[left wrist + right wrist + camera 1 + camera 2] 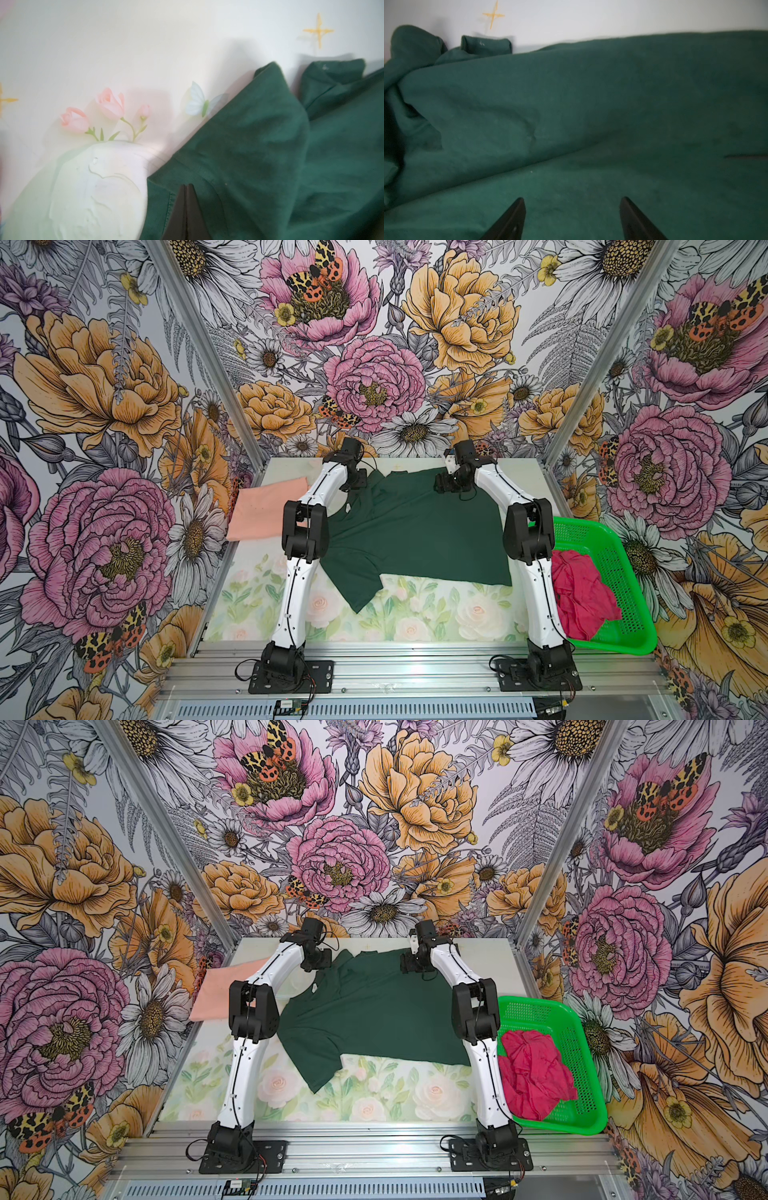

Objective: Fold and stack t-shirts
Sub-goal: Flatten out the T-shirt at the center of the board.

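The dark green t-shirt [415, 531] [374, 1011] lies spread across the middle of the table, one sleeve pointing at the front edge. My left gripper [359, 483] [187, 185] is at its far left sleeve, by the hem, jaws shut and empty just above the cloth [249, 155]. Over the far right part of the shirt [591, 104], my right gripper [442, 485] [572, 199] is open with nothing between its fingers. A folded peach t-shirt [266, 510] [216, 990] lies at the far left. The crimson t-shirt [582, 593] [536, 1077] is crumpled in the basket.
The bright green plastic basket [615, 649] [561, 1129] stands at the table's right edge, beside the right arm. Metal frame posts and flowered walls close in the table on three sides. Both arm bases are bolted to the front rail.
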